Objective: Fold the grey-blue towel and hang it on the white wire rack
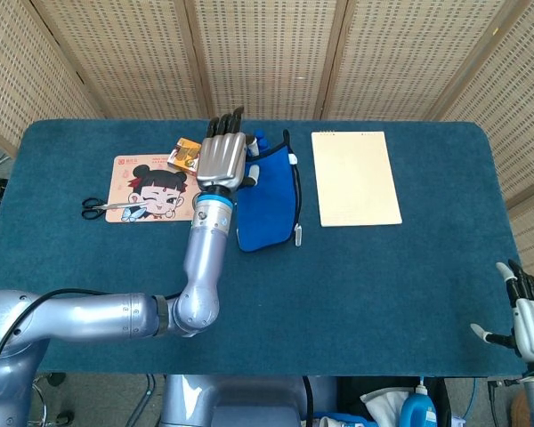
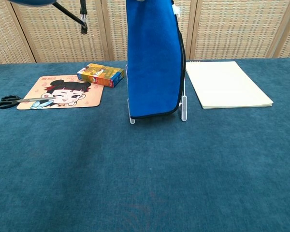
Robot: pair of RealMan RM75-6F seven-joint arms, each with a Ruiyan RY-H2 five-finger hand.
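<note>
Nearest, the right hand [image 1: 527, 313] hovers at the tabletop's [image 1: 409, 276] edge, fingers spread, holding nothing. Farther back, the left hand [image 1: 222, 160] holds up the towel [image 2: 152, 58], fingers extended; the towel hangs in front of the rack [image 2: 183, 107].

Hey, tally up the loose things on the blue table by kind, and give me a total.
Towel: 1
Wire rack: 1
Notepad: 1
Cartoon mat: 1
Scissors: 1
Small box: 1
Total: 6
</note>
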